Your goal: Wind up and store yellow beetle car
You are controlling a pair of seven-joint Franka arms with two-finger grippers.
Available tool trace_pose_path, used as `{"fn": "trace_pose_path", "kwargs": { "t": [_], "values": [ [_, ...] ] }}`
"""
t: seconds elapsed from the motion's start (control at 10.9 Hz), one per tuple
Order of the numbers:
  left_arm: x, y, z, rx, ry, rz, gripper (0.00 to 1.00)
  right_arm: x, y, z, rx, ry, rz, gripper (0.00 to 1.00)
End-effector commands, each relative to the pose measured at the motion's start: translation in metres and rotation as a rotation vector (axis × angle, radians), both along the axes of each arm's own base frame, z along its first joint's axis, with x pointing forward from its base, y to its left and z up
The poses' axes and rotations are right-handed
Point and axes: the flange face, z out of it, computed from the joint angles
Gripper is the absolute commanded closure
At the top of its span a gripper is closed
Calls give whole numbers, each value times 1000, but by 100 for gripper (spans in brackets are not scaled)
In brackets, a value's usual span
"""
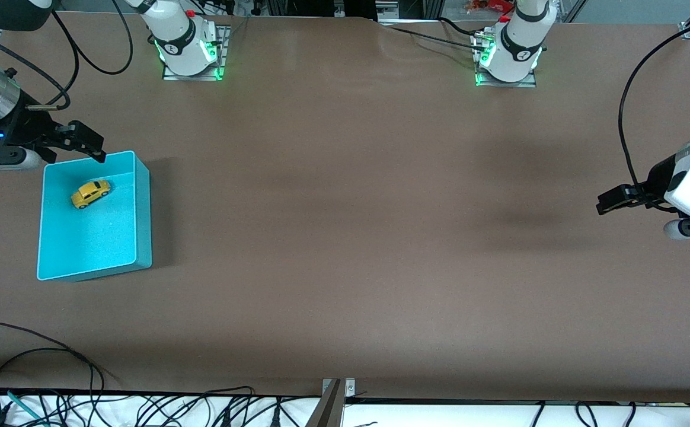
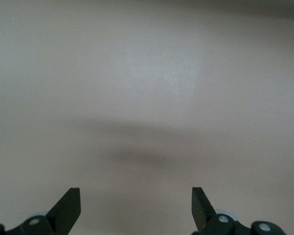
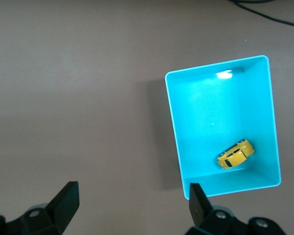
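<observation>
You will find the yellow beetle car [image 1: 90, 193] small and rounded, with dark windows and dark wheels, sitting on its wheels on the floor of the turquoise bin [image 1: 142, 213]. It lies in the part of the bin farther from the front camera, apart from the walls, angled across the floor. In the front view the bin sits at the middle left of the frame, on the brown table [image 1: 345, 237] toward the right arm's end.

Your right gripper [image 1: 87, 145] hangs over the bin's farther rim, at the upper left of the frame, jaws spread and holding nothing. In the right wrist view the car [image 3: 235, 153] is clear of both fingertips [image 3: 195, 198].

Your left gripper [image 1: 612, 200] waits at the right edge of the frame over bare table, jaws released and empty.
</observation>
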Motion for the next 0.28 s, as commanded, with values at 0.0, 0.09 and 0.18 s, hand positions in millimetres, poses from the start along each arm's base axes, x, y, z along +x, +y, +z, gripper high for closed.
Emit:
{"fn": "trace_pose_path", "kwargs": {
  "t": [0.0, 0.09, 0.18],
  "values": [
    [-6, 1, 9, -18, -1, -9, 0, 3, -7, 11, -42, 6, 5, 0],
    [-6, 1, 8, -18, 2, -11, 0, 4, -14, 19, -43, -10, -6, 0],
    [-6, 1, 8, -17, 4, -13, 0, 6, -14, 18, -49, -9, -5, 0]
  ]
}}
